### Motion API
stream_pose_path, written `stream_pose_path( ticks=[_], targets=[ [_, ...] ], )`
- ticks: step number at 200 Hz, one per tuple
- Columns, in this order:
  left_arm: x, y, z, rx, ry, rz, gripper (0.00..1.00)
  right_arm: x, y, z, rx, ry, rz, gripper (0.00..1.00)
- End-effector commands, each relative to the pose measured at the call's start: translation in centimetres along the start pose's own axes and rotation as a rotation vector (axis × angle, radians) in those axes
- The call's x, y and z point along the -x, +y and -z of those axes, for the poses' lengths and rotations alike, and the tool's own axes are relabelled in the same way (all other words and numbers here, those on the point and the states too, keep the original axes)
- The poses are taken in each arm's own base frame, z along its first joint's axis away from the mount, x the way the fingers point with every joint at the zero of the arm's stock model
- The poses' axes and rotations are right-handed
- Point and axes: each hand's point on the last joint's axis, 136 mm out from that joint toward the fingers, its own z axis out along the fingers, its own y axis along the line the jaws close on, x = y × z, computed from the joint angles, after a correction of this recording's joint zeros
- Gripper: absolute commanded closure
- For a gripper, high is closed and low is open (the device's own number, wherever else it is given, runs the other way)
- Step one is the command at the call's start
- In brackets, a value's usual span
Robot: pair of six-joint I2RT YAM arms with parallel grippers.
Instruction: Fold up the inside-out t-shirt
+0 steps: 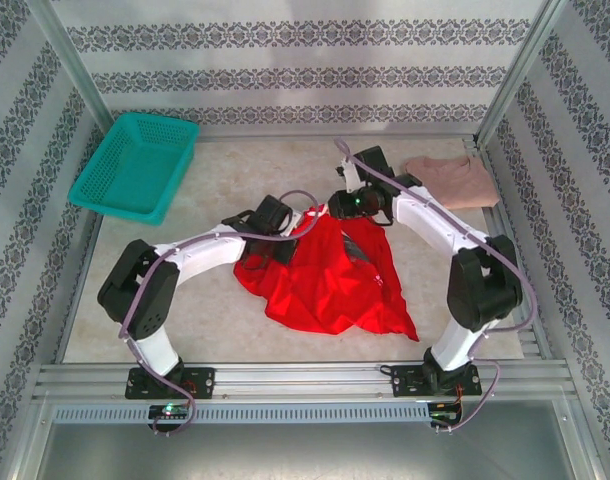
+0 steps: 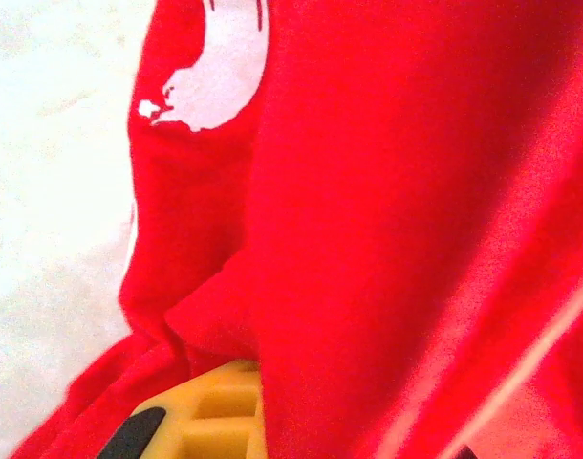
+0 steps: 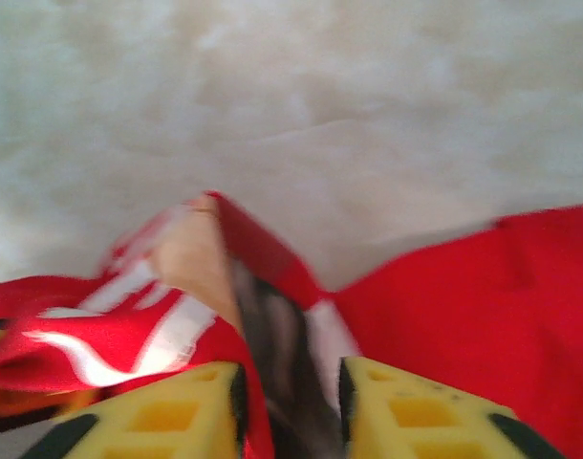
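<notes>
Two claws sit at the far edge of the red inside-out t-shirt [image 1: 330, 275], which lies crumpled mid-surface [image 1: 205, 320] between the arms. Left claw [image 1: 290, 238]: closed tight on a fold of red cloth. Right claw [image 3: 290, 382]: narrow gap, shirt edge lying between its yellow fingers. Teal basket [image 1: 135, 165] far left and pale pink shirt [image 1: 453, 180] far right, both apart from the t-shirt.

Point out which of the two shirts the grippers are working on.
The bright red t-shirt mid-table: the left gripper and right gripper both meet its far edge. The pale pink shirt lies apart in the far right corner, untouched.
</notes>
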Motion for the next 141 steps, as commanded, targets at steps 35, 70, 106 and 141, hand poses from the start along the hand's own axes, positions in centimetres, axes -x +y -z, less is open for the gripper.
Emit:
stream_pose_path(
  ticks=[35,70,106,141],
  targets=[
    [0.5,-4.6,5.2,-0.431,0.007,0.227,1.00,-8.2,11.0,4.2,0.259,-0.147,0.418,0.58],
    [1.2,-4.8,7.3,-0.543,-0.027,0.315,1.00,-9.7,11.6,0.0,0.262,-0.115,0.367,0.56],
    [1.5,-4.7,8.0,-0.549,-0.028,0.329,1.00,-8.7,11.7,-2.9,0.258,-0.120,0.351,0.52],
    [1.3,-4.1,8.1,-0.524,-0.028,0.336,1.00,-8.1,11.8,-4.7,0.260,-0.128,0.323,0.81]
  ],
)
